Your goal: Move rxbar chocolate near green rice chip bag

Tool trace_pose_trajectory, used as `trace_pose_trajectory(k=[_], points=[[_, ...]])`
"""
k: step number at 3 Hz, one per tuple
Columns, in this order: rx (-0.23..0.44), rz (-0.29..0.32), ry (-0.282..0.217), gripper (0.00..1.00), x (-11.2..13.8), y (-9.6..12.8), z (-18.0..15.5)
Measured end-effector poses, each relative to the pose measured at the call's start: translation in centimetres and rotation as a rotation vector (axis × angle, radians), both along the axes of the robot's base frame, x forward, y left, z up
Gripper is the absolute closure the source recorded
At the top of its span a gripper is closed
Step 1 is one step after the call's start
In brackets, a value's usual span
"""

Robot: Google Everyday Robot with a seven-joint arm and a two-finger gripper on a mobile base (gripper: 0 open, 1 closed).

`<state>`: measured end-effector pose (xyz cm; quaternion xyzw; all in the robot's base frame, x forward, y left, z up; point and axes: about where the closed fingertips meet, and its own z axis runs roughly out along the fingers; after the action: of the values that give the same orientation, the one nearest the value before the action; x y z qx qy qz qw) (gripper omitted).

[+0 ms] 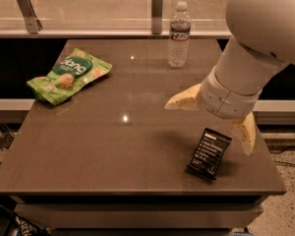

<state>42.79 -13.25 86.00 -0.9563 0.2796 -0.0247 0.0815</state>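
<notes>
The rxbar chocolate (208,154) is a small flat black wrapper with white text, lying on the brown table (113,151) near its front right corner. The green rice chip bag (69,75) lies flat at the far left of the table. My gripper (208,129) hangs from the big white arm (255,48) just behind and above the bar. Its two cream fingers (183,100) are spread wide, one to the left of the bar and one to its right. It holds nothing.
A clear water bottle (179,35) stands upright at the back centre-right of the table. A glass rail with metal posts (157,4) runs behind the table. The table's right edge is close to the bar.
</notes>
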Motion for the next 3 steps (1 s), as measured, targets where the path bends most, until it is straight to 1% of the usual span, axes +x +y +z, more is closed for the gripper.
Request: trace_pose_trajectory(k=[2,3], points=[[0.048,0.009,0.056,0.0,-2.3,0.8,-3.4],[0.051,-0.005,0.077,0.0,-2.8,0.8,-4.6]])
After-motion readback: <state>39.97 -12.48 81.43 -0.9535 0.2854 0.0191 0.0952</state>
